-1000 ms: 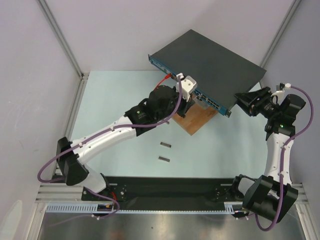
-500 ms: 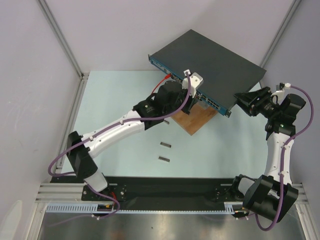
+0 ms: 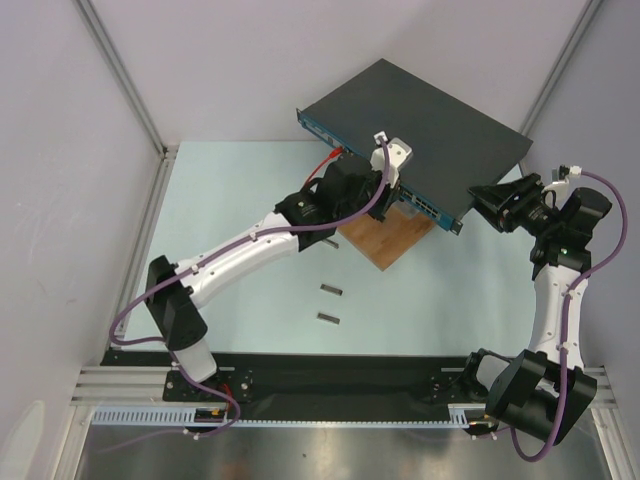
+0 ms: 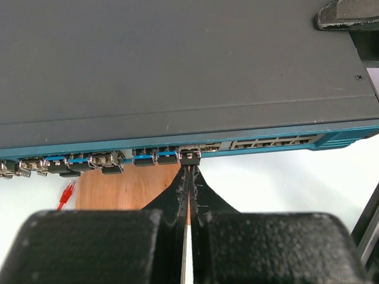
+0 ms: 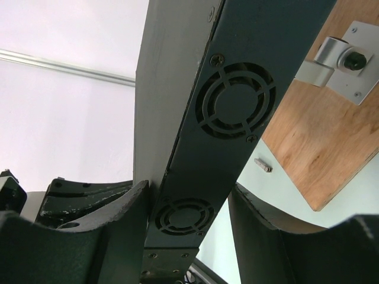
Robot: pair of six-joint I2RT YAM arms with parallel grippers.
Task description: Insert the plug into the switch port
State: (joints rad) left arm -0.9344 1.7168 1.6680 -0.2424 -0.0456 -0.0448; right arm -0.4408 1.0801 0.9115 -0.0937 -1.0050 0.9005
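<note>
The switch (image 3: 420,110) is a flat dark-grey box at the back, its blue front face (image 4: 266,144) carrying a row of sockets. A small dark plug (image 4: 189,158) sits at one socket near the middle of that row. My left gripper (image 4: 189,170) is shut, fingers pressed together, the tips touching the rear of the plug. From above, the left wrist (image 3: 385,185) stands right against the front face. My right gripper (image 5: 188,188) straddles the switch's fan-vented end (image 5: 237,106), a fingertip on each side; from above it (image 3: 482,200) sits at the right corner.
A brown wooden board (image 3: 390,240) lies under the switch's front. A red cable end (image 4: 66,194) lies left of it. Several other plugs (image 4: 100,161) fill sockets further left. Three small metal pieces (image 3: 331,290) (image 3: 328,319) lie on the pale green table.
The left arm has reached further right and forward, up to the switch's front face, and its fingers have stayed closed. The right arm and the switch have stayed still.
</note>
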